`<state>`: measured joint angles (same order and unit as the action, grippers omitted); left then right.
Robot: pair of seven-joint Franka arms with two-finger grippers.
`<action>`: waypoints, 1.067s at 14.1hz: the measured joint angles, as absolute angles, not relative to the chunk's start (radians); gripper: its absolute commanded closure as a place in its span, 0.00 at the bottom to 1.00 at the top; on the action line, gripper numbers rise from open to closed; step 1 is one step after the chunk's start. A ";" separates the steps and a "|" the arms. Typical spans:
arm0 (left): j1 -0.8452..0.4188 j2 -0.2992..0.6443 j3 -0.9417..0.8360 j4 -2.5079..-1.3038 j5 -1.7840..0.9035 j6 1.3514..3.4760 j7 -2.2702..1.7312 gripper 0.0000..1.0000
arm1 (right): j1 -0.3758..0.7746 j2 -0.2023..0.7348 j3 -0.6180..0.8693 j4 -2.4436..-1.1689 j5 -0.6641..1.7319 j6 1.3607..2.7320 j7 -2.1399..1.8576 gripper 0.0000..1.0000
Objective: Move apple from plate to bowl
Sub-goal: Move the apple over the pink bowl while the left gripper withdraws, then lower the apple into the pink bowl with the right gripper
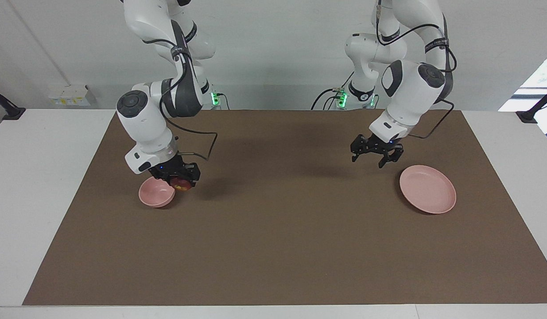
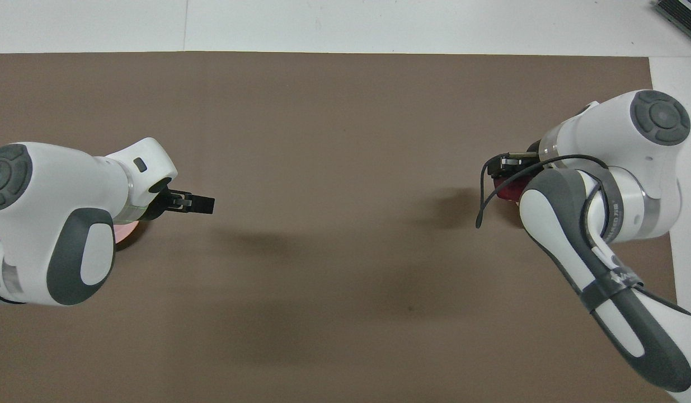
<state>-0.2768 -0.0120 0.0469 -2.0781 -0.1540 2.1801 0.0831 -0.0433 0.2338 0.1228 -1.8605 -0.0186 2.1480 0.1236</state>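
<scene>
I have the apple (image 1: 181, 184) clamped in my right gripper (image 1: 178, 176) over the bowl (image 1: 156, 193); next, release; left gripper (image 1: 376, 153) is moving, wide open near the plate (image 1: 428, 189).

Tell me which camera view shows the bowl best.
The facing view: the pink bowl sits in plain sight on the brown mat, under the right claw holding the apple. In the overhead view the right arm hides it completely.

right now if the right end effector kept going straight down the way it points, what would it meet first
Probably the bowl: the right end effector, holding the apple, hangs over its rim toward the table's middle. Depth is unclear, so it might land on the brown mat just beside it.
</scene>
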 measured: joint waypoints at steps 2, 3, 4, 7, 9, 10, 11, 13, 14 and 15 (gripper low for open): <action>-0.246 -0.009 0.047 -2.013 -0.089 2.120 0.085 0.00 | -0.045 0.258 0.090 -1.860 -0.057 2.204 0.033 1.00; -0.226 -0.008 0.047 -1.966 -0.075 2.072 0.087 0.00 | -0.045 0.271 0.071 -1.860 -0.061 2.223 -0.018 1.00; -0.203 -0.007 0.047 -1.915 -0.068 2.017 0.090 0.00 | -0.047 0.280 0.055 -1.859 -0.061 2.230 -0.053 1.00; -0.142 -0.008 0.048 -1.750 -0.063 1.825 0.116 0.00 | -0.047 0.297 0.046 -1.859 -0.061 2.235 -0.072 1.00; -0.117 -0.010 0.049 -1.646 -0.060 1.687 0.135 0.00 | -0.047 0.305 0.045 -1.859 -0.061 2.235 -0.073 1.00; -0.112 -0.011 0.049 -1.602 -0.060 1.630 0.141 0.00 | -0.048 0.308 0.045 -1.859 -0.062 2.235 -0.073 1.00; -0.110 -0.012 0.050 -1.566 -0.059 1.582 0.142 0.00 | -0.048 0.310 0.045 -1.859 -0.062 2.235 -0.074 1.00; -0.102 -0.011 0.052 -1.513 -0.059 1.505 0.142 0.00 | -0.050 0.312 0.044 -1.859 -0.062 2.235 -0.077 1.00; -0.095 -0.011 0.052 -1.495 -0.059 1.479 0.142 0.00 | -0.053 0.313 0.043 -1.860 -0.062 2.235 -0.081 1.00; -0.086 -0.011 0.050 -1.483 -0.059 1.461 0.142 0.00 | -0.057 0.317 0.043 -1.860 -0.062 2.235 -0.083 1.00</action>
<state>-0.0864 -0.0106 0.0502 -1.4831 -0.0590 1.4606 0.1423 -0.0572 0.3172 0.0429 -1.8599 -0.0619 2.2351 -0.0830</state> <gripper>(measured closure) 0.000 0.220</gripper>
